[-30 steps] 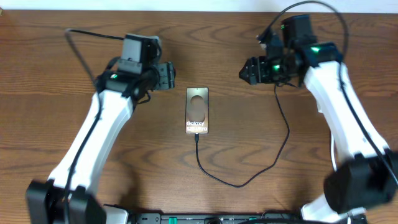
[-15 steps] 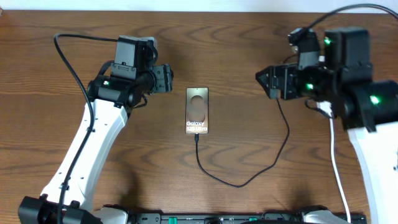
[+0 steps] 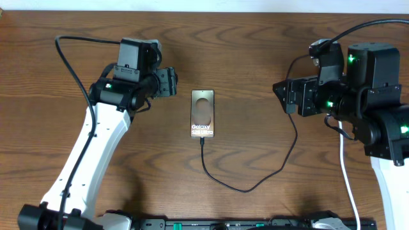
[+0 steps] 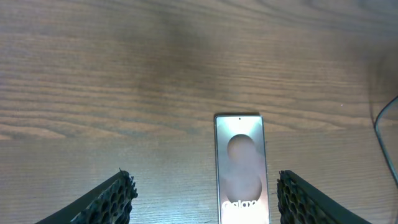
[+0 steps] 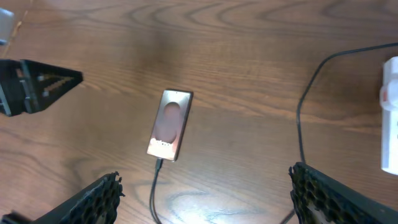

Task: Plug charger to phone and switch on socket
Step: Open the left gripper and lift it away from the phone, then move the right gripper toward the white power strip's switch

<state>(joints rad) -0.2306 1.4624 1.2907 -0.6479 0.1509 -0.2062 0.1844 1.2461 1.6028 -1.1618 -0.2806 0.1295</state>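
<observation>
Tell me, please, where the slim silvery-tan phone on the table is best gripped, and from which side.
Probably across its two long edges, from straight above: the slim silvery-tan rectangular phone lies flat, screen up, on the wooden table, and the thin black charger cable occupies its lettered short end.

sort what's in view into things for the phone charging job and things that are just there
For the job:
- phone
- black charger cable, its tip at the phone's bottom edge
- white power strip

Not for the job:
- wooden table
- black rig bar along the near edge
</observation>
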